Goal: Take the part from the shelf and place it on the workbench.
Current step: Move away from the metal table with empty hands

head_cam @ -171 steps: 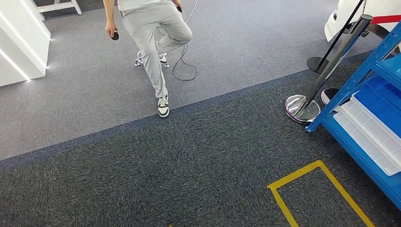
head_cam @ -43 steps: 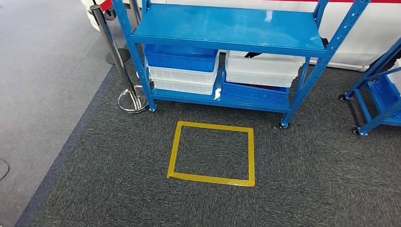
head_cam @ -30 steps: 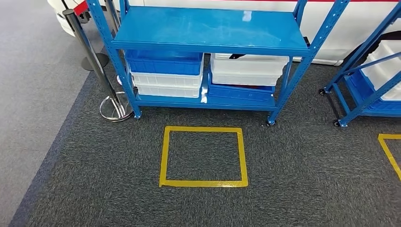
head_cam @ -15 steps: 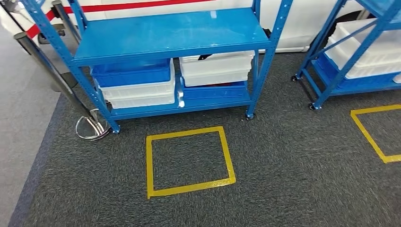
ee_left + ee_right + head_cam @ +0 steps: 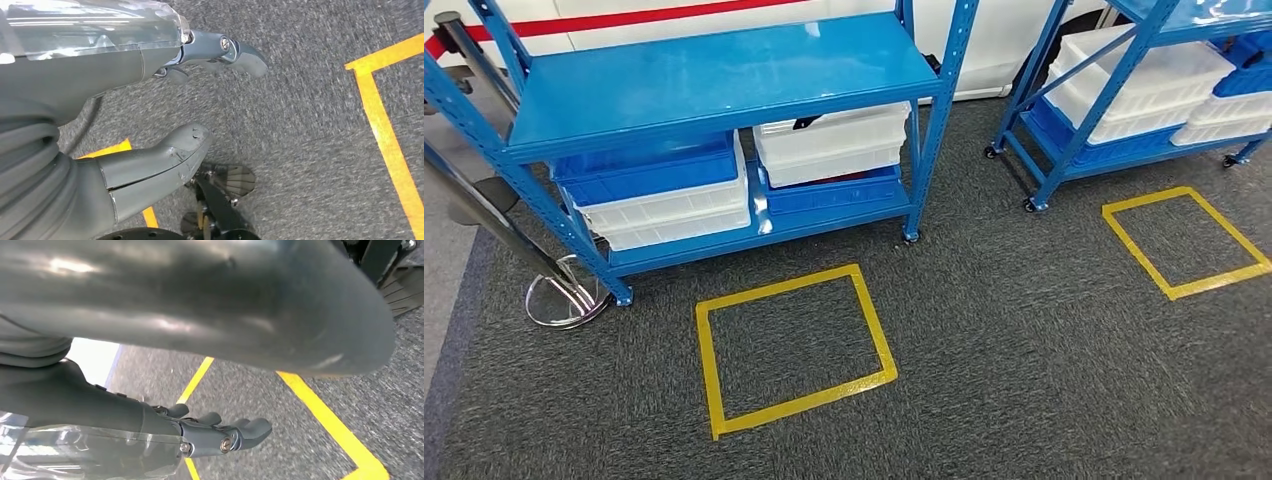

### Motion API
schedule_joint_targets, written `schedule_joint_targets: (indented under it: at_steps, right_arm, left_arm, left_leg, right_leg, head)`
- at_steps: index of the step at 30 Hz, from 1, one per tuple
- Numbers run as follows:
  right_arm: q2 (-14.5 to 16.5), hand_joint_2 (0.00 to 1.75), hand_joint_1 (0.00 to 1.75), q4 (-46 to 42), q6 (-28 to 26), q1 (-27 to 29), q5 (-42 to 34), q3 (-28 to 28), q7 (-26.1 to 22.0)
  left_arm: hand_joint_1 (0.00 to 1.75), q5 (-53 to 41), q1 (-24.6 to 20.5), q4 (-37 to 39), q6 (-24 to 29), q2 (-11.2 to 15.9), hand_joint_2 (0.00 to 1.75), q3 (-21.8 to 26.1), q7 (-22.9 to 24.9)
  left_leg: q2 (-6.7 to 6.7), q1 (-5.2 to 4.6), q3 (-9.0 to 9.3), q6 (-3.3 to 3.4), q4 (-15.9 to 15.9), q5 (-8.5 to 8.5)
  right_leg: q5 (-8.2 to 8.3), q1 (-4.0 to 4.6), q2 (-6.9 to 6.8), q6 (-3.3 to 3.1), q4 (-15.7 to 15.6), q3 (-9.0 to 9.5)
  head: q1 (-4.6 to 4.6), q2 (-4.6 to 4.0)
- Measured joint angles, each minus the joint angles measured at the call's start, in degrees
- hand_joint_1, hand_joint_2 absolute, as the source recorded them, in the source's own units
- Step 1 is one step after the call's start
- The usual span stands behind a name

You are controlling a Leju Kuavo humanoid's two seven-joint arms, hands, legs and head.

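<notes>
Dark grey carpet (image 5: 1024, 330) underfoot, yellow taped square (image 5: 792, 347) just before the blue shelf (image 5: 714, 75). White and blue bins (image 5: 829, 145) stacked on its lower level; part itself indiscernible. Left robot hand (image 5: 165, 120) and right robot hand (image 5: 210, 432) hanging released, grasping nothing.

Yellow tape square (image 5: 792, 349) on dark carpet (image 5: 1024, 350); chrome stanchion base (image 5: 562, 302) left.

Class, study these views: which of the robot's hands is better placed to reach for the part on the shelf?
Left, marginally. Both the left hand and right hand hang empty above the carpet. In the head view the nearest shelf and its white bin holding a dark item lie left of centre.
</notes>
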Motion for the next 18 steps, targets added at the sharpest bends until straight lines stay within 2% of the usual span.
schedule_joint_targets:
  at_steps: [1,2,3,4,6,7,8,10,11,13,15,16,17,18]
  right_arm:
    - [0.0,0.0,0.0,0.0,0.0,-0.1,0.0,0.0,0.0]
    - [0.0,0.0,0.0,0.0,-0.1,-0.1,0.0,0.0,0.0]
    - [0.0,0.0,0.0,0.0,-0.1,-0.1,0.0,0.0,0.1]
    - [0.0,0.0,0.0,0.0,-0.2,0.0,0.0,0.0,0.2]
    - [0.0,0.0,0.0,0.0,-0.4,0.0,0.0,-0.1,0.4]
    - [0.0,0.0,0.0,0.0,-0.5,-0.1,0.0,-0.1,0.6]
    - [0.0,0.0,0.0,0.1,-0.5,-0.2,0.0,-0.2,0.7]
    - [0.0,0.0,0.0,0.1,-0.6,-0.2,0.0,-0.3,0.7]
    - [0.0,0.0,0.0,0.1,-0.6,-0.2,0.1,-0.4,0.7]
    - [0.0,0.0,0.0,0.2,-0.3,-0.2,0.5,-0.5,0.2]
    - [0.0,0.0,0.0,0.3,0.3,-0.2,0.9,-0.5,-0.6]
    - [-0.1,0.0,0.0,0.3,0.6,-0.2,1.0,-0.5,-0.9]
    - [-0.1,0.0,0.0,0.4,0.8,-0.2,1.1,-0.5,-1.2]
    - [-0.1,0.0,0.0,0.5,1.0,-0.2,1.4,-0.5,-1.4]
  left_arm:
    - [0.0,0.0,0.1,-0.1,0.0,-0.1,1.75,0.0,0.0]
    - [0.0,0.0,0.2,-0.2,0.0,-0.2,1.75,-0.1,0.0]
    - [0.0,0.0,0.2,-0.3,0.0,-0.3,1.75,-0.1,0.0]
    - [0.0,-0.1,0.2,-0.4,0.0,-0.4,1.75,-0.1,0.0]
    - [0.0,-0.1,0.2,-0.6,0.0,-0.8,1.75,-0.2,-0.1]
    - [0.0,-0.1,0.2,-0.7,0.0,-0.9,1.31,-0.3,-0.2]
    - [0.0,-0.1,0.2,-0.9,0.0,-1.1,0.87,-0.3,-0.3]
    - [0.0,0.2,-0.1,-1.1,-0.2,-1.3,0.0,-0.4,-0.5]
    - [0.0,0.5,-0.2,-1.2,-0.4,-1.4,0.0,-0.4,-0.6]
    - [0.0,1.8,-0.3,-1.5,-1.1,-1.5,0.0,-0.3,-0.9]
    - [0.0,2.7,-0.3,-2.0,-2.0,-1.5,0.0,0.0,-1.0]
    - [0.0,2.8,-0.2,-2.2,-2.3,-1.6,0.0,0.1,-1.0]
    - [0.0,2.9,0.0,-2.4,-2.5,-1.7,0.0,0.2,-1.0]
    - [0.0,2.9,0.1,-2.7,-2.6,-1.7,0.0,0.2,-1.0]
  left_leg:
    - [0.78,-0.05,0.03,0.06,0.0,-0.1]
    - [1.51,-0.09,0.1,0.06,0.0,-0.22]
    - [2.19,-0.11,0.22,0.02,0.0,-0.37]
    - [2.8,-0.11,0.43,-0.09,0.0,-0.55]
    - [3.87,-0.2,1.0,-0.49,0.0,-0.97]
    - [4.31,-0.29,1.24,-0.8,0.0,-1.2]
    - [4.7,-0.38,1.43,-1.11,0.0,-1.39]
    - [5.47,-0.5,1.89,-1.74,-0.2,-1.56]
    - [5.47,-0.43,2.11,-2.05,-0.2,-1.7]
    - [3.7,-0.29,1.55,-2.58,1.7,-3.24]
    - [1.38,-0.18,-1.58,-2.83,8.2,-6.83]
    - [0.93,-0.17,-3.69,-2.9,12.3,-8.48]
    - [0.76,-0.16,-5.43,-2.93,15.3,-9.23]
    - [0.71,-0.17,-6.31,-2.92,16.4,-8.77]
  right_leg:
    - [-1.52,-0.12,-0.6,0.26,3.8,-2.02]
    - [-2.03,-0.24,-0.82,0.42,6.2,-3.32]
    - [-1.4,-0.33,-0.96,0.5,6.4,-3.55]
    - [0.28,-0.38,-1.23,0.47,4.3,-2.5]
    - [4.03,-0.15,-2.86,-0.01,-3.7,1.67]
    - [5.07,0.07,-3.67,-0.41,-7.0,3.33]
    - [5.38,0.33,-4.19,-0.81,-8.7,4.19]
    - [5.24,0.64,-3.72,-1.54,-9.4,4.26]
    - [5.35,0.5,-3.3,-1.89,-9.6,4.35]
    - [5.63,0.15,-2.7,-2.66,-10.2,4.7]
    - [5.67,0.08,-2.22,-3.22,-10.5,4.9]
    - [5.62,0.16,-1.9,-3.38,-10.4,4.91]
    - [5.53,0.25,-1.54,-3.46,-10.4,4.97]
    - [5.44,0.32,-1.16,-3.49,-10.3,5.08]
  head:
    - [0.06,0.0]
    - [0.06,0.0]
    - [0.07,0.0]
    - [0.08,0.0]
    - [0.1,0.0]
    - [0.1,0.0]
    - [0.07,0.0]
    - [0.04,0.0]
    - [0.02,0.0]
    - [-0.09,0.0]
    - [-0.35,0.0]
    - [-0.46,0.0]
    - [-0.49,0.0]
    - [-0.49,0.0]
